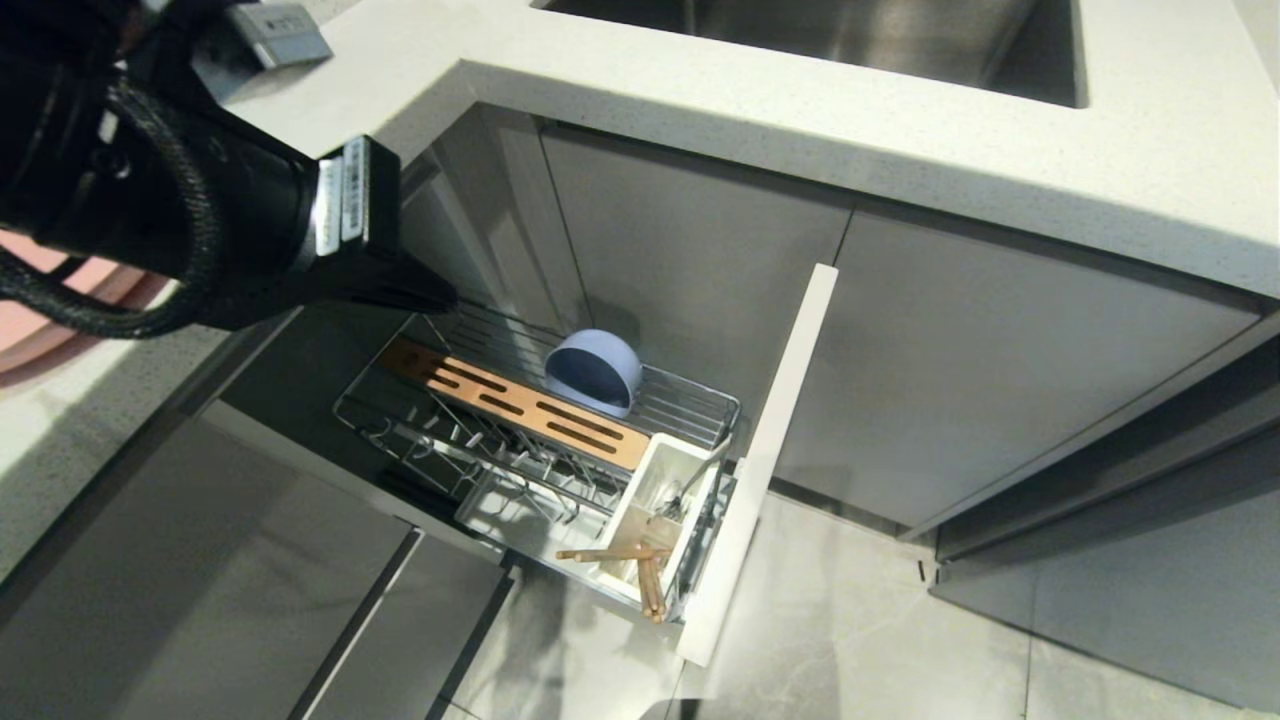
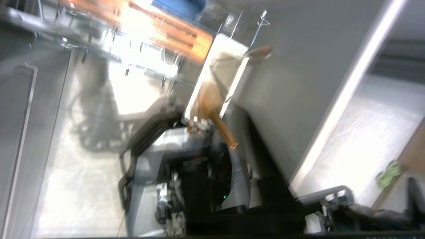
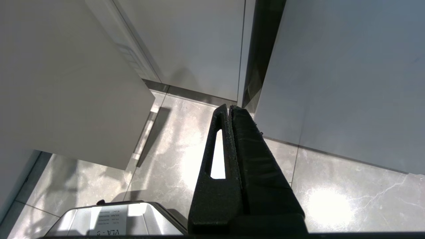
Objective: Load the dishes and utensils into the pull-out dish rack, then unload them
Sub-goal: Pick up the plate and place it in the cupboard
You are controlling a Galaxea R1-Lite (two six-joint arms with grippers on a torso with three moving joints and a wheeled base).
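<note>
The pull-out dish rack stands drawn out of the cabinet behind its pale front panel. A light-blue bowl lies tilted on its far side. Wooden chopsticks and a grey spoon sit in the white cutlery box. A pink plate lies on the counter at the far left, mostly hidden by my left arm. My left gripper hovers above the rack's back left corner, shut and empty. The blurred left wrist view shows the chopsticks from above. My right gripper hangs shut over the floor.
A white countertop with a steel sink overhangs the grey cabinet fronts. A copper slotted strip runs along the rack. Grey floor tiles lie beside the panel. My own base sits in front of the cabinet.
</note>
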